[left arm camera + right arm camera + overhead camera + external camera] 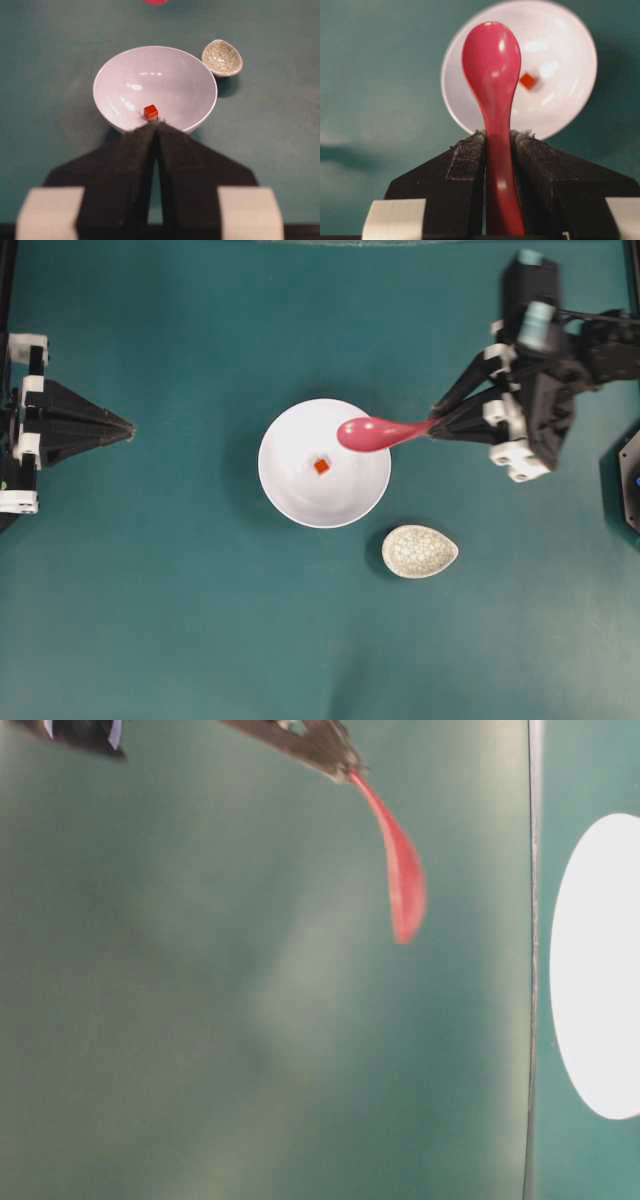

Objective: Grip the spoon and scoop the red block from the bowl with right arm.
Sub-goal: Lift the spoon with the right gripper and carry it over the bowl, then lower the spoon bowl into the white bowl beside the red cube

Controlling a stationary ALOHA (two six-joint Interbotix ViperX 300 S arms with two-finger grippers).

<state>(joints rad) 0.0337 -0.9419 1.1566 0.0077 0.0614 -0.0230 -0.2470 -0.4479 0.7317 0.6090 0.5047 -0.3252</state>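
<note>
We see a dark teal desk (150,620) from above, with a large white bowl (290,502) near its middle. Our right claw (432,427) reaches in from the desk's right edge and is closed on the handle of the pink-red spoon (372,433) — the wrist view shows the two pads pressed against the handle on either side. The spoon's long axis runs roughly level across the desk, pointing from the claw toward the bowl, and its oval scoop hangs over the bowl's upper right rim. From the low side view the spoon appears to be held in the air, tilting down away from the claw; we cannot tell how high it sits above the bowl.

The red block (321,466) lies alone on the bowl's floor, close to its centre. From the spoon's tip it sits a little farther on toward the desk's left edge and slightly toward the near edge — so, as we judge it, the scoop must travel onward along its own axis, dip, and come under the cube.

Our left claw (128,427) rests by the desk's left edge, its tips together, well apart from the bowl and pointing at it. A small speckled teardrop dish (419,550) sits just beside the bowl's lower right, off the spoon's line. Only the bowl's rim and sloping wall look likely to get in the way.
</note>
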